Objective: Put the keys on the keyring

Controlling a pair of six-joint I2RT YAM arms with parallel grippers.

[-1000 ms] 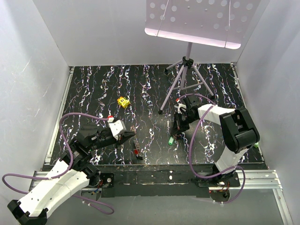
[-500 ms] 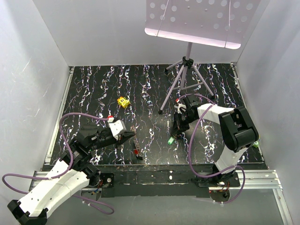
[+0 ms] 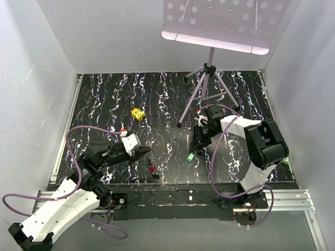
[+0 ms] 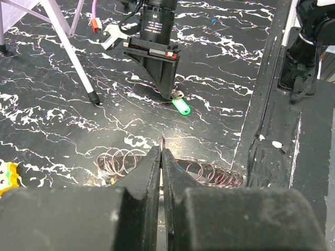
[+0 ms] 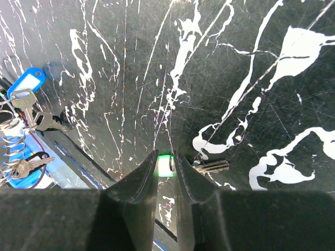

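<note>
Left jaws: clenched tight, high over the near left of the worktop, with a thin dark sliver poking out between the tips; impossible to tell what. Just past those tips, in the left wrist view: two loose bunches of thin wire rings, flat on the worktop, one to each side. Farther on: a green key, flat on the worktop, right at the tips of the right jaws, with those pointing down beside it.

Right jaws: released, parted a little. Through the gap, in the right wrist view: the key's green head. Just beside it: a bare metal blade, flat on the worktop. Touching the pads or not: cannot tell. At the left edge of that view: a blue key and more keys on wire loops, partly cut off.

From above: green key toward the right of the worktop, just beside the right jaws and nearer than the tripod. On top of the tripod: a perforated white panel. Well apart, toward the middle left: a yellow block.
</note>
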